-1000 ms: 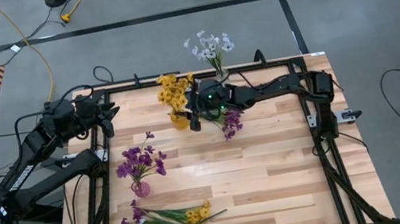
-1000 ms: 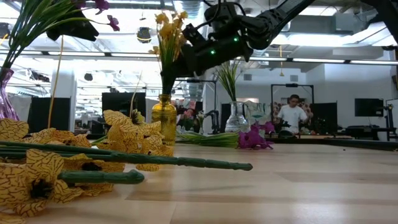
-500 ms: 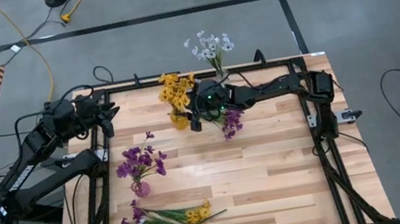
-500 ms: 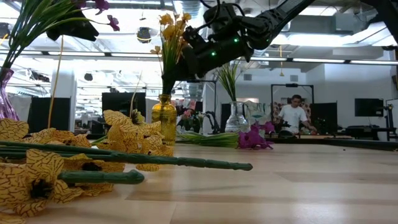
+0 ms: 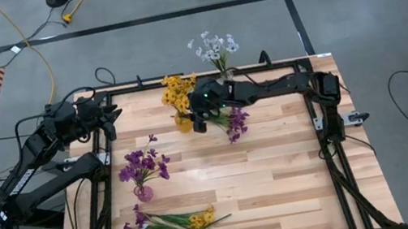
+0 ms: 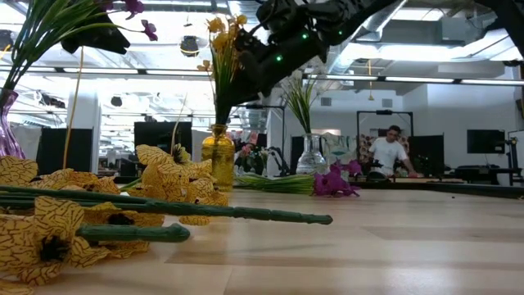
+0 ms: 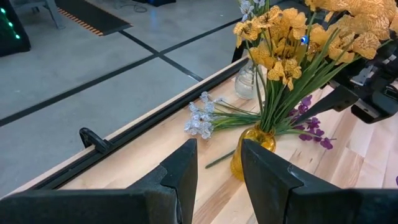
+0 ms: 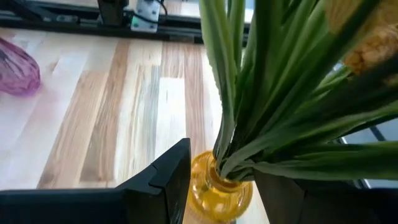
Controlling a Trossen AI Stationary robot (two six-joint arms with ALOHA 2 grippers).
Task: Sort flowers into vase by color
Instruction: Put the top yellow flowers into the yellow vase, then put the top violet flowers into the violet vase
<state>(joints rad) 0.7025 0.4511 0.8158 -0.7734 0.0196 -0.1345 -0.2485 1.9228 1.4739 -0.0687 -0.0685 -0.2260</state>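
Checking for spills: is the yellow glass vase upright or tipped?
Upright: the yellow glass vase stands on its base on the wooden table, stems rising straight.

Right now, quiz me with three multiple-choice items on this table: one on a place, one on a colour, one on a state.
1. Where is the right tool?
A. at the yellow vase
B. over the loose pile
C. off the table

2. What colour are the flowers in the pink vase?
A. white
B. purple
C. yellow

3. How do the left tool's fingers stand?
A. shut on a stem
B. shut and empty
C. apart, holding nothing

Answers:
1. A: the right wrist view shows the yellow vase and its green stems between the fingers.
2. B: purple blooms rise from it.
3. C: the left wrist view shows an empty gap between them.
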